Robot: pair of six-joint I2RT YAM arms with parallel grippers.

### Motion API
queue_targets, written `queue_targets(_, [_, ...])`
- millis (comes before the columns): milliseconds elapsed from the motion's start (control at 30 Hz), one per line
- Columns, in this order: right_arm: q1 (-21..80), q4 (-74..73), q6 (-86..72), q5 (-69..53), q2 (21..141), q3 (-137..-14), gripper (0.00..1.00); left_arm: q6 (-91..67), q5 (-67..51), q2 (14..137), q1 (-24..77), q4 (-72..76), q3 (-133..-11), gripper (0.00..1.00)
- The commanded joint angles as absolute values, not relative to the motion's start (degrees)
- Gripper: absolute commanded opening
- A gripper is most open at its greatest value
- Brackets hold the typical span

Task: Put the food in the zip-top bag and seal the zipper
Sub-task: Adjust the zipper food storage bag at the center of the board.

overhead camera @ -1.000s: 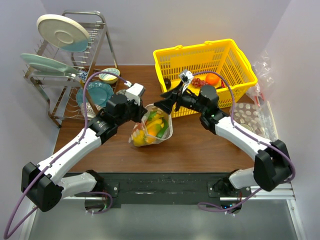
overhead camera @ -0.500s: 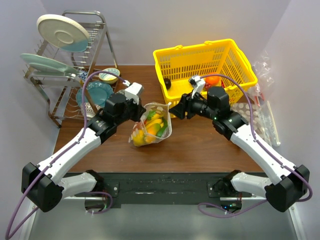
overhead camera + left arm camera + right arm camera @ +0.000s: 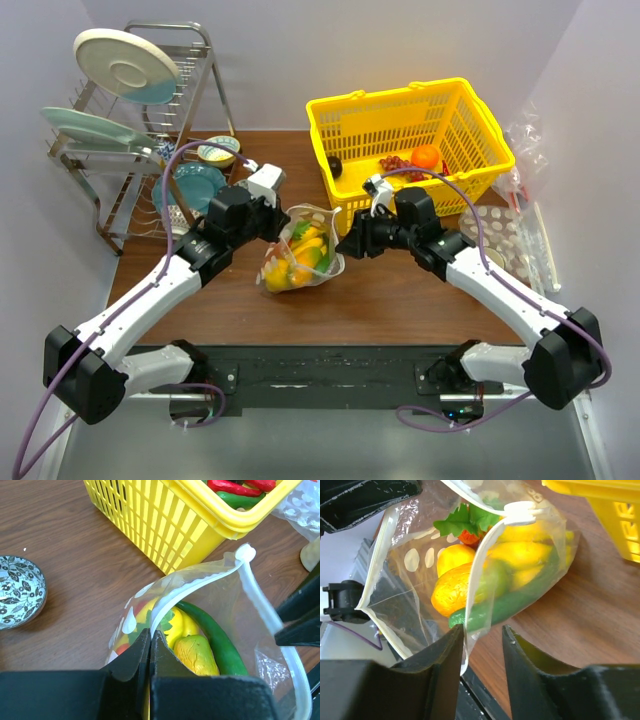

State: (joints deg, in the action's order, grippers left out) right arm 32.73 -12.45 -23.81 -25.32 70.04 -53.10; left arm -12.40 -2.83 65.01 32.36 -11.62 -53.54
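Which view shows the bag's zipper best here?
The right wrist view: the zipper crosses the frame, both lips parted over the food, slider at one end. Left wrist shows one lip running from the shut jaws of the left gripper to the slider. From the top it is a thin pale edge.

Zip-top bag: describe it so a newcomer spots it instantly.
Find the yellow basket at the back right of the table. Just in front of its left corner sits the clear zip-top bag, the only plastic packed with yellow and green toy food.
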Motion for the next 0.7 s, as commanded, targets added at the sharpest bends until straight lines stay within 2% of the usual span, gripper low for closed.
queue_targets(0, [33.31,-8.0,-25.75,-29.44,70.93,-52.91,0.27,-12.22,-3.51,64.34,31.64,-9.14,-53.44,0.0])
queue_targets(100, [33.4,-5.9,-26.45,-31.37,70.67,-52.82,0.14,-12.22,-3.95,64.25,31.55,-9.05,-53.52,0.0])
queue_targets(133, [33.4,-5.54,-26.72,-32.07,70.58,-53.0,0.05,-12.22,-4.13,64.25,31.47,-9.05,-53.44,0.0])
queue_targets(167, [33.4,-5.28,-26.89,-32.52,70.49,-53.09,0.0,-12.22,-4.39,64.25,31.46,-8.97,-53.44,0.0])
queue_targets(367, [33.49,-5.1,-28.21,-32.43,68.73,-54.75,0.0,-12.56,-7.73,63.28,31.38,-9.05,-53.53,0.0])
queue_targets(533, [33.49,-7.65,-30.67,-31.03,67.68,-57.57,0.0,-14.32,-15.8,61.35,31.46,-11.33,-57.03,0.0])
queue_targets(633, [33.57,-6.69,-33.39,-31.46,67.41,-57.57,0.0,-13.71,-20.02,60.73,31.46,-14.58,-60.99,0.08])
queue_targets(667, [33.57,-6.24,-34.96,-31.55,67.24,-57.48,0.0,-13.28,-21.26,60.65,31.38,-15.02,-61.69,0.16])
